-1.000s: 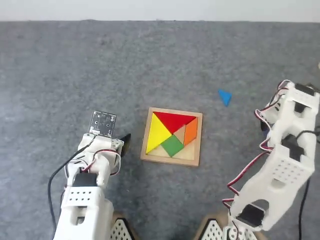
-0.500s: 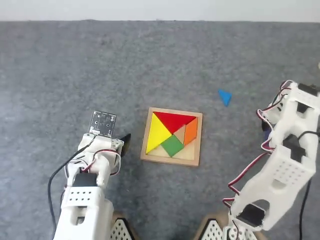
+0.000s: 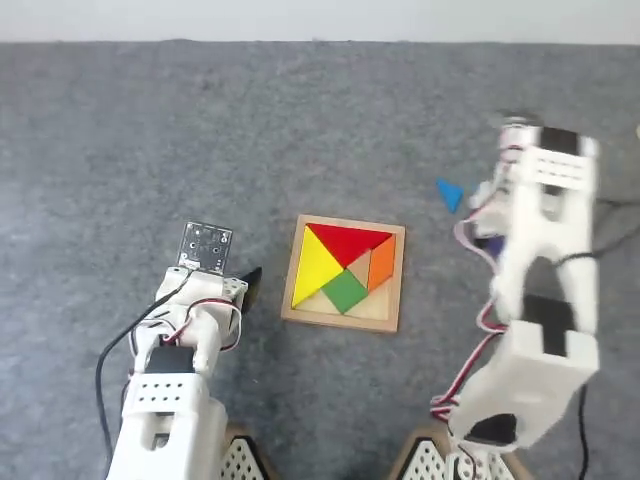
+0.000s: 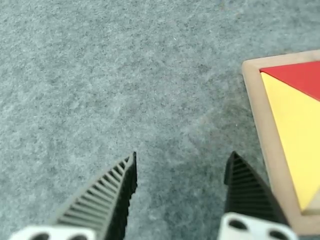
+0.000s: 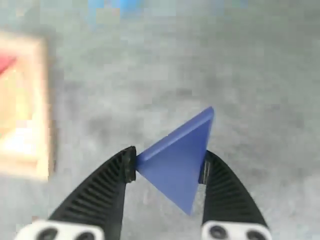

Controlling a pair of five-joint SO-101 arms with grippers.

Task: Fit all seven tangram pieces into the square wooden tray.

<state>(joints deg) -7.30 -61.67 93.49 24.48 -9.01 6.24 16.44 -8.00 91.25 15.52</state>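
While the right gripper (image 5: 167, 158) is clamping a dark blue wooden triangle (image 5: 178, 161) at three o'clock of the square wooden tray (image 3: 340, 319), the left gripper (image 4: 182, 161) is hovering at nine o'clock with fingers apart, and a small light-blue triangle (image 3: 450, 194) is lying at two o'clock.

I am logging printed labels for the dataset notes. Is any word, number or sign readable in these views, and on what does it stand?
No text can be read anywhere.
The wooden tray, its pieces and the blue triangle are plain.
The small dark board on the left arm has tiny marks, too small to read.
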